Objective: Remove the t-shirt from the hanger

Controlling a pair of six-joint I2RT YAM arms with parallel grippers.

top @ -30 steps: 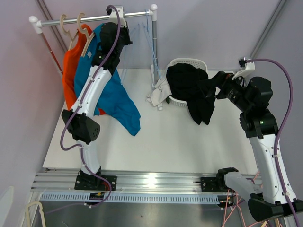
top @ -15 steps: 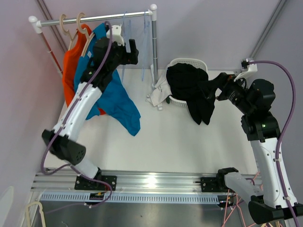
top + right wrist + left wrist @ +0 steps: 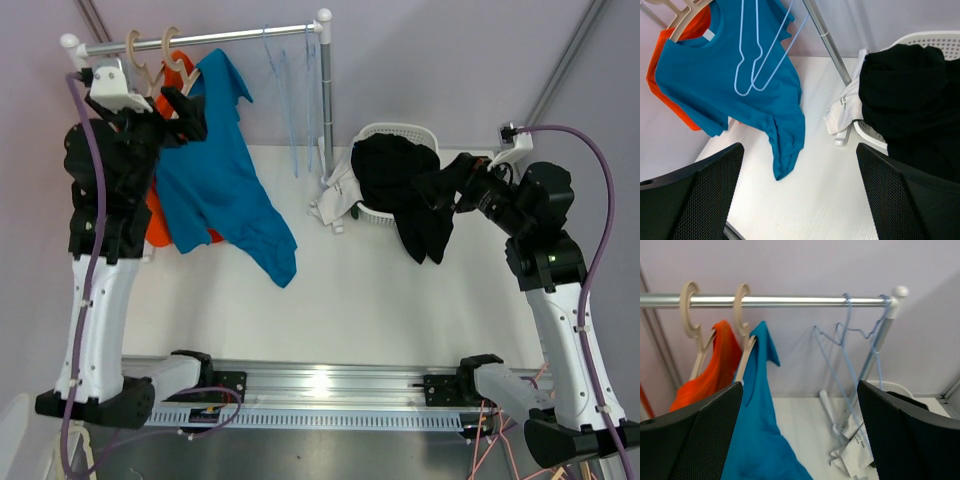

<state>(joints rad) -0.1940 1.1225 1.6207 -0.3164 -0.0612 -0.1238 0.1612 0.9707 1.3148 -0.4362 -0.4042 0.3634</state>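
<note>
Snags first. Teal t-shirt (image 3: 215, 190) on the second wooden hanger (image 3: 742, 362) near the left end of the rail (image 3: 790, 301), draped lopsided, one shoulder peaked up beside the hook, hem hanging low over the table (image 3: 380, 300); touching it or not, cannot tell. Left gripper (image 3: 800, 435) spread wide and holding nothing, hovering just in front of the two wooden hangers. Right gripper (image 3: 800, 195) likewise wide and empty, off by the black garment (image 3: 400, 180) spilling over the white basket (image 3: 395, 128). Likely trouble on a sideways tug: hanger sliding along the rail or unhooking together with the shirt, with no hold on the hanger itself. Easy too to pinch the orange t-shirt (image 3: 715, 370), pressed against the teal one, and drag both. Possible catch of the collar on the hanger arm if drawn off toward the wrong end. Tight on the left: wall close beside the left arm, rail end just past the orange shirt. To the right, blue wire hangers (image 3: 847, 310) dangling between the teal shirt and the upright post (image 3: 325, 90), apt to tangle with fingers swung that way. White cloth (image 3: 335, 205) heaped at the post's foot, just beside the basket. Best room below and toward the near edge: bare tabletop between the hem and the basket, broad enough for pulling the shirt down and forward, well apart from the right arm.
</note>
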